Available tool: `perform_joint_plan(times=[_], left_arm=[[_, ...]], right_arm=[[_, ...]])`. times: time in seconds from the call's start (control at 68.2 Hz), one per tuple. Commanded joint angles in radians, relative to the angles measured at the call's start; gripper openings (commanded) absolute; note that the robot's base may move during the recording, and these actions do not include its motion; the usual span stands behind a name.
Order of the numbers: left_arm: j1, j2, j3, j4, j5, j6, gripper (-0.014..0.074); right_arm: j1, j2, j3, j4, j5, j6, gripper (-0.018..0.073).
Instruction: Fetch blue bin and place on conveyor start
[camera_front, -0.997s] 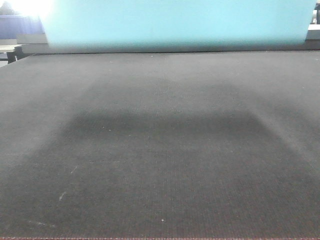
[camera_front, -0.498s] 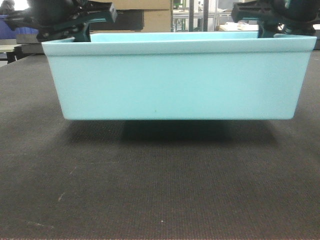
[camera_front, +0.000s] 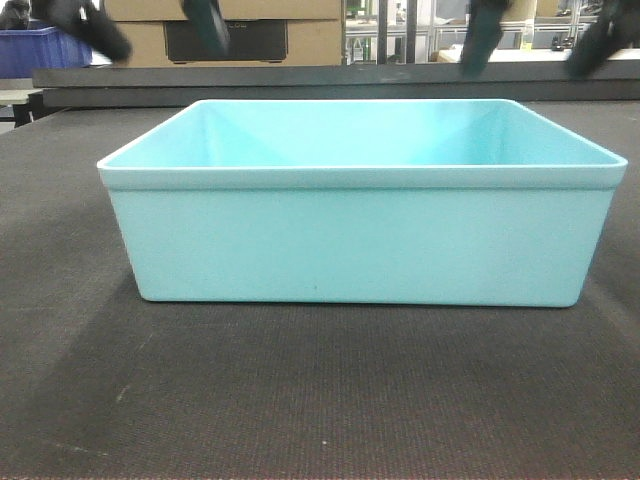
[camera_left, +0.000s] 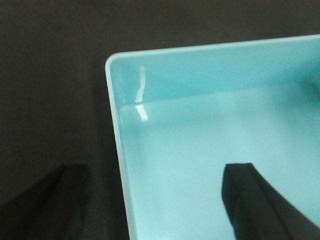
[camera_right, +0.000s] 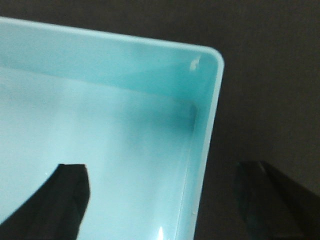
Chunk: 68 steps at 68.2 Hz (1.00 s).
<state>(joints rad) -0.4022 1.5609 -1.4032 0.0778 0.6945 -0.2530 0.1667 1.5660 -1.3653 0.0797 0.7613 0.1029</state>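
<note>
Front-facing view: the blue bin (camera_front: 360, 245) sits flat on the conveyor start (camera_front: 320, 400), belt running in front of it & to both sides. Above bin's far corners, blurred, hang the left gripper (camera_front: 150, 25) & right gripper (camera_front: 540, 40), both clear of the rim. Wrist views: each gripper's fingers spread wide, straddling a side wall near a corner, one finger over bin interior, one over belt, touching nothing. Behind bin: cardboard boxes (camera_front: 225, 30).
</note>
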Motion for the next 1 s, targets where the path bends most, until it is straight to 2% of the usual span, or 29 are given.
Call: perform_joint_plan(times=[0.0,0.073,0.205,0.22,0.322,0.44,0.733,0.982], left_arm=[[0.033,-0.092,-0.006,0.006,0.011,0.006,0.032],[0.077,-0.145,0.003,0.006,0.025,0.024,0.0189],[0.18,-0.233,0.066,0.006,0.03,0.088,-0.0105],[0.191,-0.242,0.077,0.006,0.03,0.096,-0.011],[0.248,-0.314,0.187,0.004,0.006,0.123,-0.0111],[0.281,-0.417,0.367,0.004,-0.079,0.123,-0.0111],[0.284,-0.761,0.804,0.004,-0.3,0.123,-0.0111],[0.284,-1.115,0.937,0.004,-0.309,0.123,-0.0111]], right_arm=[[-0.03,-0.082,-0.017,-0.017,-0.006,-0.008,0.0335],[-0.066,-0.134,-0.017,-0.022,0.008,-0.008,0.0185],[-0.154,-0.224,0.016,-0.044,0.017,-0.01,-0.0132],[-0.161,-0.232,0.028,-0.052,0.015,-0.01,-0.0161],[-0.197,-0.29,0.117,-0.08,-0.012,-0.012,-0.0162],[-0.2,-0.378,0.297,-0.101,-0.117,-0.014,-0.0162],[-0.2,-0.697,0.757,-0.113,-0.39,-0.049,-0.0162],[-0.2,-1.029,0.887,-0.113,-0.452,-0.051,-0.0162]])
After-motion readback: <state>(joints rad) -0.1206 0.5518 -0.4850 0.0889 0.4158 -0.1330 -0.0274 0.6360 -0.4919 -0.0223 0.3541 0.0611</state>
